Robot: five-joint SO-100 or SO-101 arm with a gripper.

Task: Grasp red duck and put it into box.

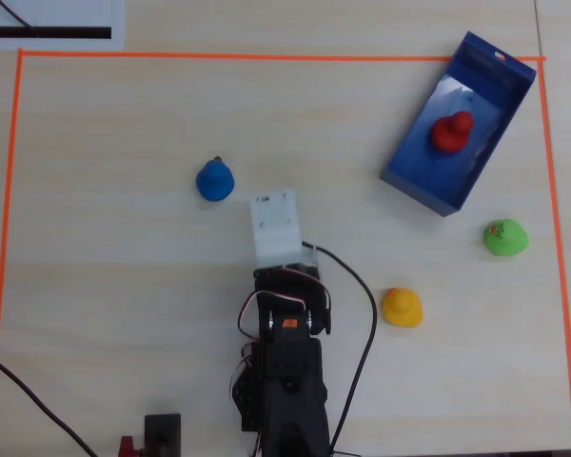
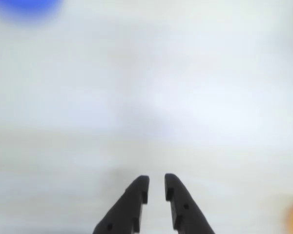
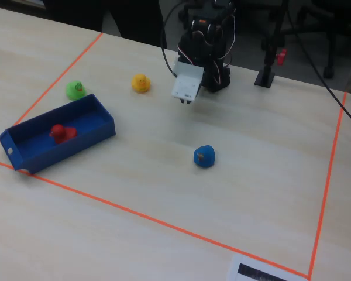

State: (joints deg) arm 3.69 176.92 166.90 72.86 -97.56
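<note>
Red glossy toy duck (image 1: 451,131), a rounded blob with a smaller round head, lies inside the rectangular dark-blue shallow cardboard box (image 1: 411,182), on its paler bluish floor. In the fixed view the same duck (image 3: 61,133) sits near the middle of the box (image 3: 93,132), apart from its walls as far as the picture shows.

Both are well apart from the claw (image 2: 156,189): in the overhead view the box is up and to the right of the arm's white wrist housing (image 1: 275,226), near the top-right corner of the orange tape outline (image 1: 266,57).

The claw holds nothing. In the wrist view its two dark fingers (image 2: 132,202) stand slightly parted, with only a narrow strip of pale wooden table (image 1: 114,314) showing between the tips.

A small blue duck (image 1: 214,179) rests on the table just up and to the left of the wrist housing in the overhead view; in the wrist view it is a blurred blue patch (image 2: 25,8) at the top-left edge. A yellow duck (image 1: 402,307) sits to the right of the black arm (image 1: 287,371), and a green duck (image 1: 505,237) lies farther right, near the box's lower end. Black cables (image 1: 362,324) run beside the arm's base.
</note>
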